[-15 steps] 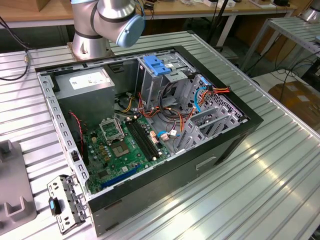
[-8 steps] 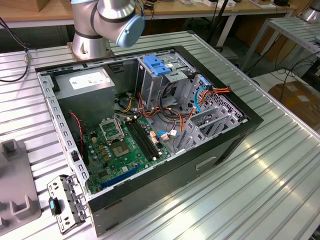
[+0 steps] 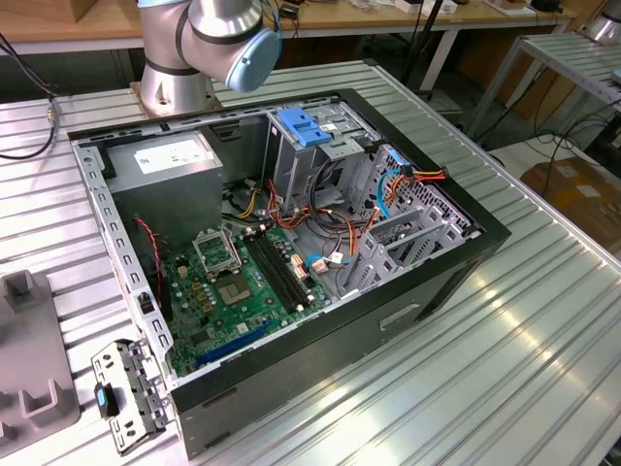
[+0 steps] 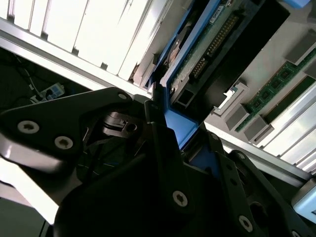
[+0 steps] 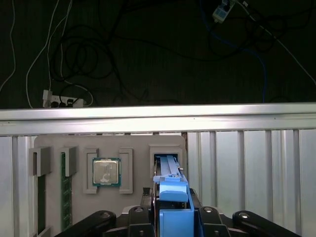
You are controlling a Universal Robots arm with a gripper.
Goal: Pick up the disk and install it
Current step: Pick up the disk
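Claw [image 4: 183, 132] clenched on disk [image 4: 222, 49], pinching its blue carrier; disk's far end at grey tray [image 5: 136, 144] slot.

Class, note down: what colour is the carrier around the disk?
Bright blue; the disk shows best in the first wrist view.

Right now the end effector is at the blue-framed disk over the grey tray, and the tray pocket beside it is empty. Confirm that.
Not quite. The pocket beside the disk is not empty: it holds a processor chip, as the first wrist view shows. The rest stands: the end effector is at the blue-framed disk over the grey tray.
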